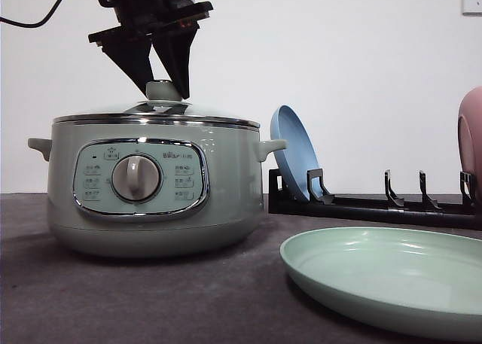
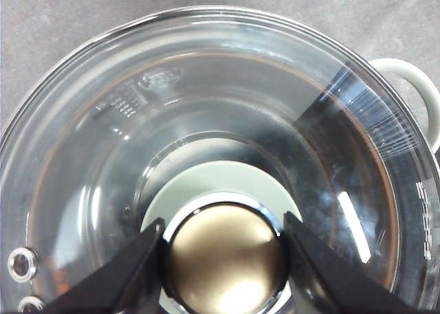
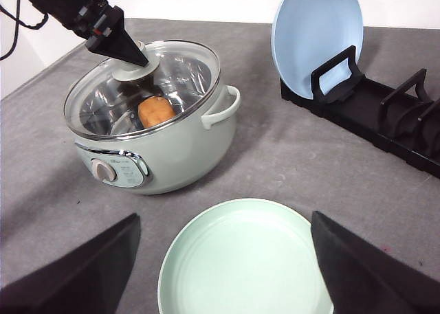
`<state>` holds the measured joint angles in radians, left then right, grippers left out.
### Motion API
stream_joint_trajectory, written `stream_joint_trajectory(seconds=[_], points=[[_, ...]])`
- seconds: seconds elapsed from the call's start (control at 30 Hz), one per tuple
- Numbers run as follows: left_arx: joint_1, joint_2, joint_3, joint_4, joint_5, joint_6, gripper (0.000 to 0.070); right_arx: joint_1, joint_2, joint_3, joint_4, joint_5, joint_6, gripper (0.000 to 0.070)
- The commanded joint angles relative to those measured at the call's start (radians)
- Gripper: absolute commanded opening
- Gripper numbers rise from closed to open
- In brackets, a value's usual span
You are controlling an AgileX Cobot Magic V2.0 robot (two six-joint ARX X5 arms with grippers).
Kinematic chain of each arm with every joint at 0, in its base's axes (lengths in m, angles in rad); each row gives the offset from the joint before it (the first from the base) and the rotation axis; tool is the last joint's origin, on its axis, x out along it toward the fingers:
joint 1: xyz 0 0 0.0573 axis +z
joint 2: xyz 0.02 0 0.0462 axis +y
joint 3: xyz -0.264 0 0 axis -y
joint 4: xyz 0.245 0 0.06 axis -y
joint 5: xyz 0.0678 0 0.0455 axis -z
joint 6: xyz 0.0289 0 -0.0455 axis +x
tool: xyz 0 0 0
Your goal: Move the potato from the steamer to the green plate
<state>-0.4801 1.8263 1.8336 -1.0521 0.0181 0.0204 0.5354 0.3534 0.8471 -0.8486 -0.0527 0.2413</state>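
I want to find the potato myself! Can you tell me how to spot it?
Look for the big pale green pot on the grey table. Peek through its see-through lid. The potato is the orange-brown oval lump inside, the only warm-coloured thing among shiny metal.

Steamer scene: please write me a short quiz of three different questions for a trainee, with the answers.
1. True or false: the glass lid is already off the steamer.
2. Where does the potato lie? A) on the green plate B) inside the steamer, under the lid C) on the black rack
3. Fill in: the left pincer has its fingers on either side of the lid's ____.

Key:
1. False. The lid sits on the pot.
2. B. It is seen through the glass in the right wrist view.
3. Knob. The right pincer hangs open above the green plate.
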Motion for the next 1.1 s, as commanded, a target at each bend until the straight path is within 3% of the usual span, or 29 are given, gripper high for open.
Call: stream_joint_trajectory(seconds=[0.0, 0.27, 0.73, 1.07], points=[[-0.005, 0.026, 0.03, 0.009, 0.006, -0.008, 0.0, 0.004, 0.004, 0.005, 0.006, 0.001, 0.01, 0.0496], [-0.003, 0.026, 0.099, -0.011, 0.003, -0.009, 0.0, 0.004, 0.004, 0.005, 0.002, 0.001, 0.01, 0.0496], [-0.001, 0.026, 0.403, -0.182, 0.003, -0.009, 0.0, 0.004, 0.004, 0.005, -0.014, 0.002, 0.01, 0.0496], [0.06, 0.018, 0.45, -0.228, -0.055, -0.001, 0.0, 0.004, 0.004, 0.005, -0.017, 0.004, 0.01, 0.0496]])
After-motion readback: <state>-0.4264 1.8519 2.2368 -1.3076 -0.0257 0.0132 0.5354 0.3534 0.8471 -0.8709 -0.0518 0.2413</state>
